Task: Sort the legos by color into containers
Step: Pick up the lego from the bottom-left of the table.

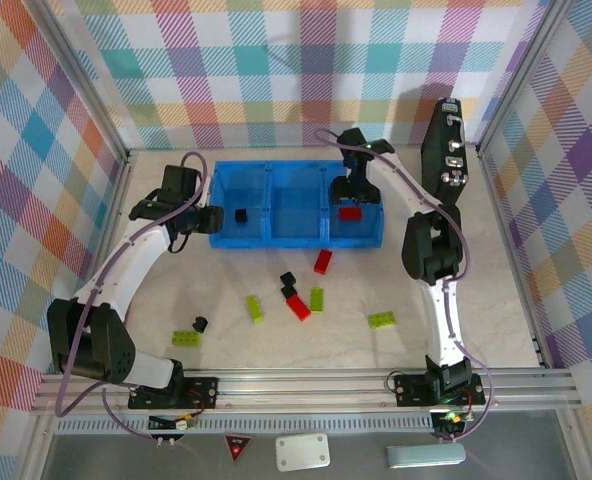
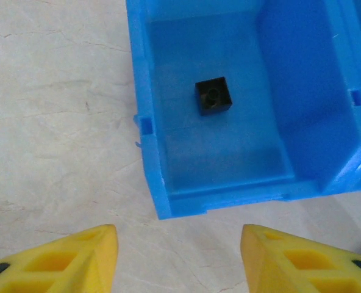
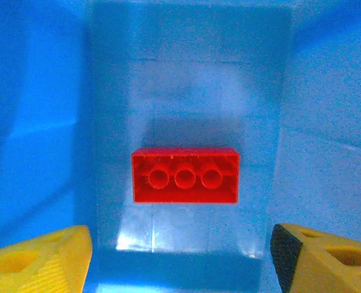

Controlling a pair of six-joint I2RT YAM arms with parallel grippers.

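Left end effector (image 2: pixel 177 256): fingers spread, nothing between them, over the counter (image 2: pixel 58 122) just outside the left compartment of the tray (image 1: pixel 296 241), where a black brick (image 2: pixel 213 96) lies.

Right end effector (image 3: pixel 180 247): fingers spread, above the right compartment. A red brick (image 3: pixel 185 175) lies ungripped on its floor.

Likely next pick: a second red brick (image 1: pixel 322 261) on the counter just in front of the tray, long axis near-to-far, slightly tilted. The right arm is nearer, and the brick lies base-ward of it.
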